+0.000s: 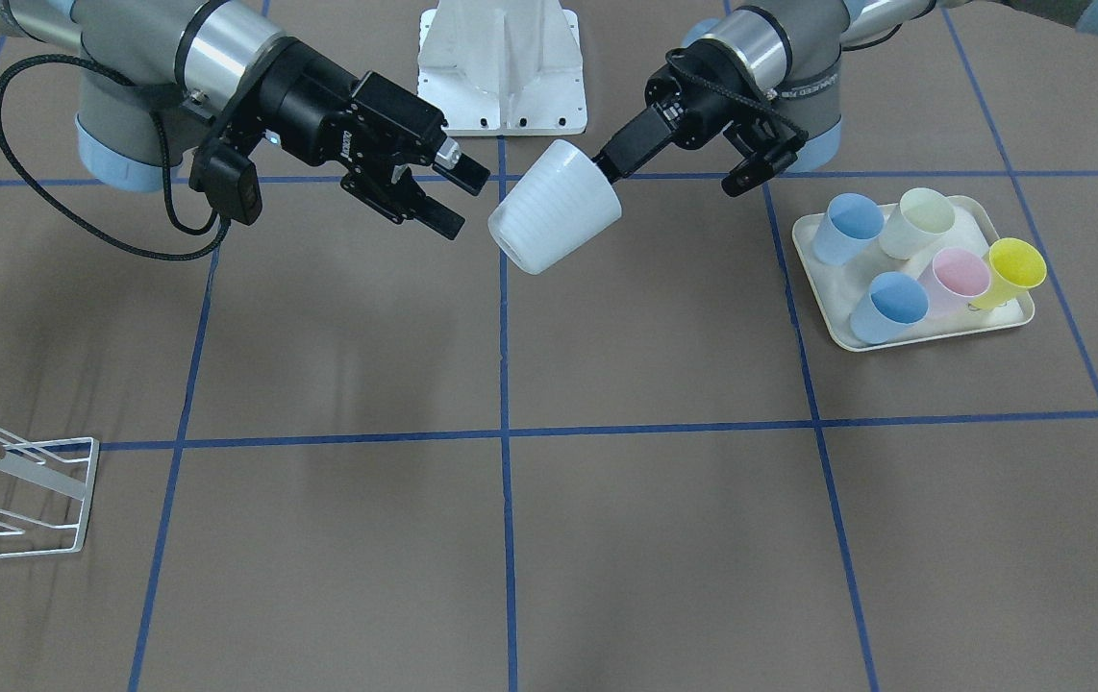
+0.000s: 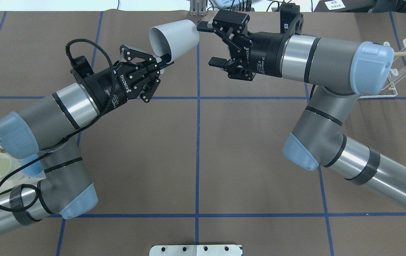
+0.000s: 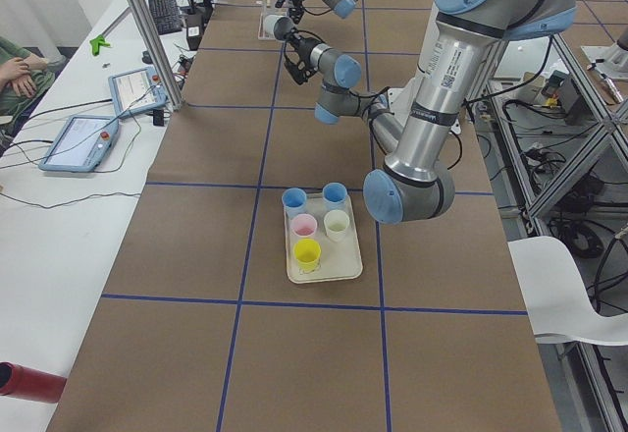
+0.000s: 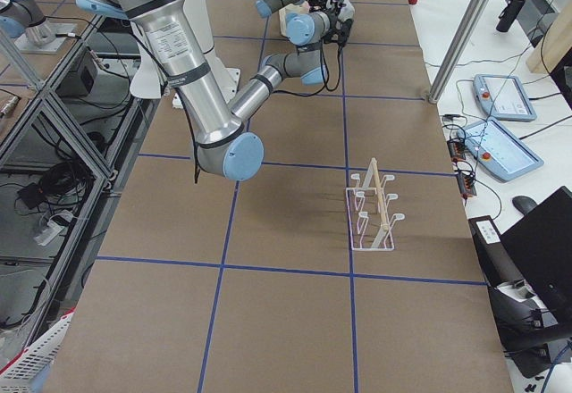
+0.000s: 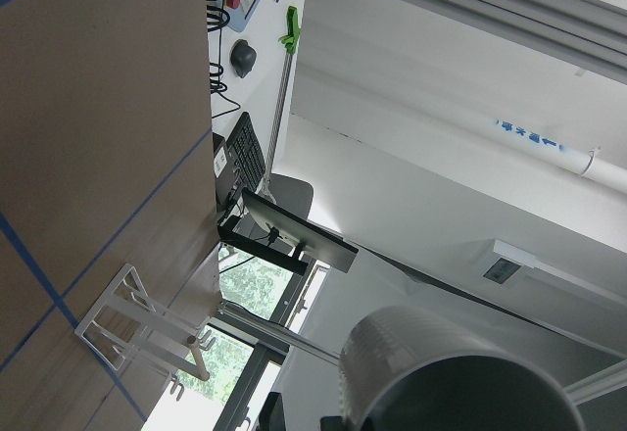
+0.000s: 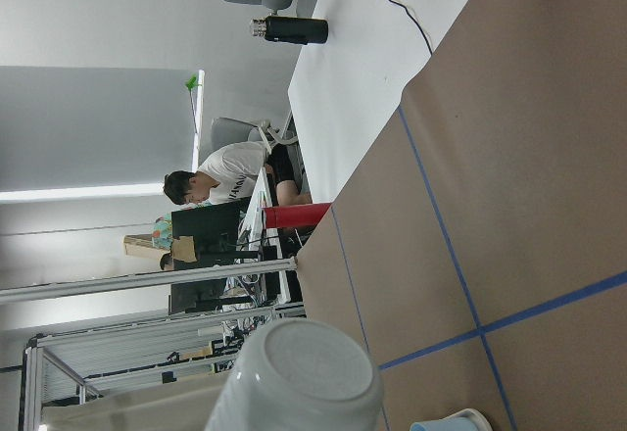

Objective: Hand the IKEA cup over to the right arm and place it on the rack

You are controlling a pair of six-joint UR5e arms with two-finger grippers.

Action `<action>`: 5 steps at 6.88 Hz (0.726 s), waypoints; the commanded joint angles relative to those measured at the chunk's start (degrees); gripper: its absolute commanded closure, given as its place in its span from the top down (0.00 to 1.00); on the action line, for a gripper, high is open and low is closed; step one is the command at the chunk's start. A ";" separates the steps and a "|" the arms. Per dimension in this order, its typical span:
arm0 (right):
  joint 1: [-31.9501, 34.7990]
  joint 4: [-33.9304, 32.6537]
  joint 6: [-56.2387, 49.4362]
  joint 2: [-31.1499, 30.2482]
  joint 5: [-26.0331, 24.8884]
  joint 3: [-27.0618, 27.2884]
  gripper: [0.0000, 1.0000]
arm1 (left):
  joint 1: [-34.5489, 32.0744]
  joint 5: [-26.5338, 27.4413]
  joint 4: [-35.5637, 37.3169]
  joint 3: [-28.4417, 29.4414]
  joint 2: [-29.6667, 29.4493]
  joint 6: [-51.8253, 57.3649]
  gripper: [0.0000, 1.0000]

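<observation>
A white ribbed IKEA cup (image 1: 554,207) hangs in mid-air over the far middle of the table. My left gripper (image 2: 165,59) is shut on its rim, and the cup's mouth (image 2: 158,39) faces that arm. My right gripper (image 2: 210,44) is open, its jaws spread just beside the cup's base without touching it. In the front view the right gripper (image 1: 455,198) sits left of the cup. The cup's base fills the bottom of the right wrist view (image 6: 304,377). The white wire rack (image 1: 20,471) with its wooden dowel stands at the table's right end (image 2: 400,71), partly hidden behind the right arm.
A cream tray (image 1: 934,334) with several pastel cups, among them blue (image 1: 847,228) and yellow (image 1: 1012,269), lies on the left arm's side. The white robot base mount (image 1: 501,67) is between the arms. Blue tape lines cross the brown table.
</observation>
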 commanded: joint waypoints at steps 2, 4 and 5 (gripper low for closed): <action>-0.83 0.00 0.47 0.01 -1.01 0.04 1.00 | 0.09 0.61 0.26 1.58 -2.39 -0.01 0.00; -0.83 0.00 0.47 0.10 -1.01 0.04 1.00 | 1.05 1.84 0.08 2.55 -2.66 -0.01 0.00; -0.92 0.00 0.47 0.10 -1.01 -0.05 1.00 | 1.06 1.84 0.08 2.55 -2.66 -0.01 0.00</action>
